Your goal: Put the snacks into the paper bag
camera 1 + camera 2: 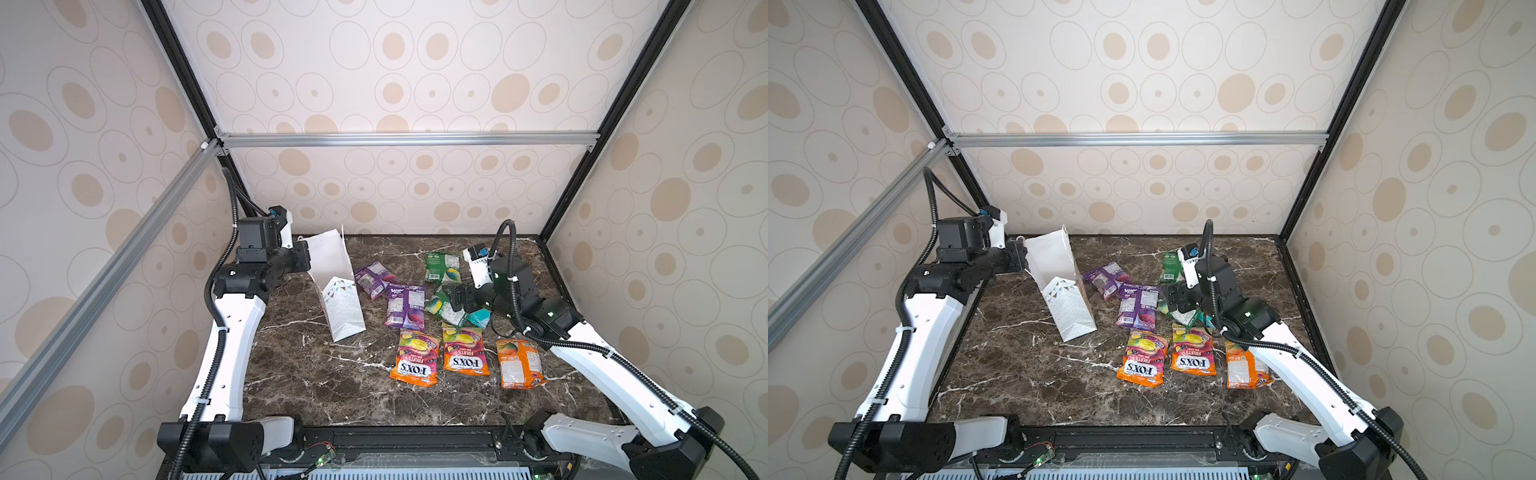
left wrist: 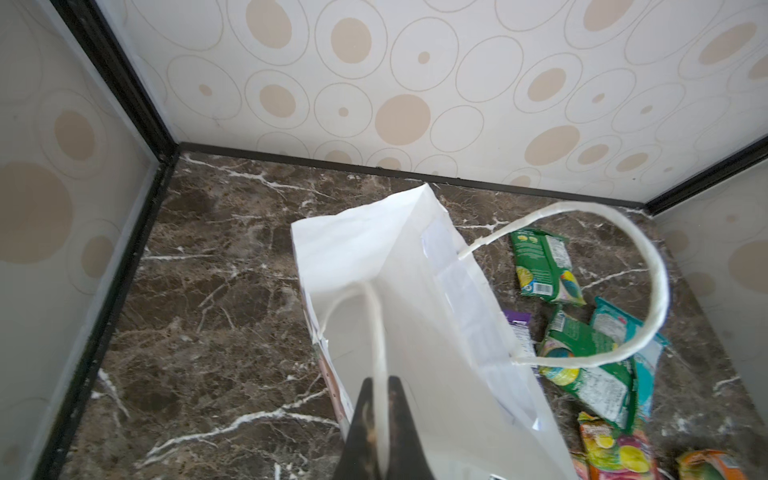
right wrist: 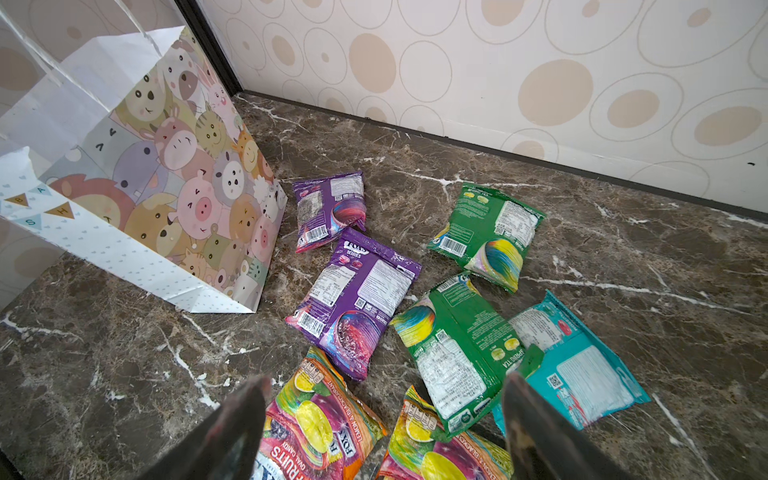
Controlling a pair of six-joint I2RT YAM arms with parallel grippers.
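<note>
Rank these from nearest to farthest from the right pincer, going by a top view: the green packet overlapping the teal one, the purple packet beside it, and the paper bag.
1. Green packet: right of centre, partly under the open right pincer.
2. Purple packet: the next one over, toward the bag.
3. Paper bag: farthest, standing on the left side of the table.

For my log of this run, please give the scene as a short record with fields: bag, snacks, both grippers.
bag: stands on table, mouth open, no snack seen inside
snacks: eight, all lying on table beside bag
left gripper: shut on bag handle
right gripper: open, above snacks, holds nothing
</note>
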